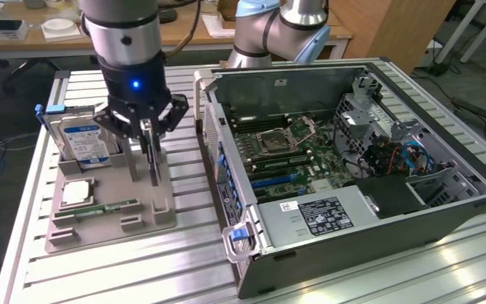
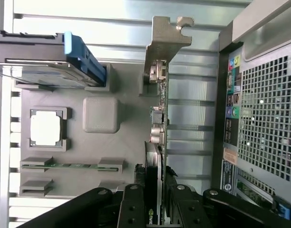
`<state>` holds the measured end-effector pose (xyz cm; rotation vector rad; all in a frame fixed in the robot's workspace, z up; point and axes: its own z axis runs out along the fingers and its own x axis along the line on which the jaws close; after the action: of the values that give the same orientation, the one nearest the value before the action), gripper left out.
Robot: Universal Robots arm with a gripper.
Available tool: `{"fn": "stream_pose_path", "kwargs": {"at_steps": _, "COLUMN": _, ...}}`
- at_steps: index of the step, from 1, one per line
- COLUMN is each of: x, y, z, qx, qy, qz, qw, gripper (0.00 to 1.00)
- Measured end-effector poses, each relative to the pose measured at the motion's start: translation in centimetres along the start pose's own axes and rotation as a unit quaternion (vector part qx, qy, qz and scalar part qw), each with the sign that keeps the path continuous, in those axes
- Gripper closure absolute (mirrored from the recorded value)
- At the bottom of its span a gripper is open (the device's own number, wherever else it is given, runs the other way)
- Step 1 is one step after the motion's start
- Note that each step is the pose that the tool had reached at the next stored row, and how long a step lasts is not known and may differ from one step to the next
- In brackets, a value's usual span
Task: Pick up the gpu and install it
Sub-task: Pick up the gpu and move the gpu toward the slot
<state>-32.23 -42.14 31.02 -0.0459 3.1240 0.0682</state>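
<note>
The gpu is a thin card seen edge-on, standing upright over the grey holder tray. My gripper comes down from above and is shut on the card's upper edge. In the wrist view the gpu runs away from the black fingers, with its silver end bracket at the far end; my gripper clamps it from both sides. Whether the card's lower edge still rests in the tray's slot I cannot tell.
On the tray stand a blue-labelled hard drive, a CPU and a RAM stick. The open computer case lies on the exterior view's right, motherboard exposed. A second robot arm stands behind it.
</note>
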Motion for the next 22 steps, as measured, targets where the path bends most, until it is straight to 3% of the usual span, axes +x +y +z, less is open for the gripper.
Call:
{"fn": "stream_pose_path", "kwargs": {"at_steps": 5, "x": 0.0, "y": 0.11, "z": -2.26, "qx": -0.0001, "qy": 0.0, "qz": 0.0, "qw": 1.0, "gripper": 0.74}}
{"fn": "stream_pose_path", "kwargs": {"at_steps": 10, "x": -0.1, "y": 0.19, "z": -3.89, "qx": -0.0005, "qy": 0.0, "qz": 0.0, "qw": 1.0, "gripper": 0.74}}
{"fn": "stream_pose_path", "kwargs": {"at_steps": 22, "x": -0.1, "y": 0.21, "z": -4.21, "qx": -0.0009, "qy": -0.0004, "qz": 0.0, "qw": 1.0, "gripper": 0.74}}
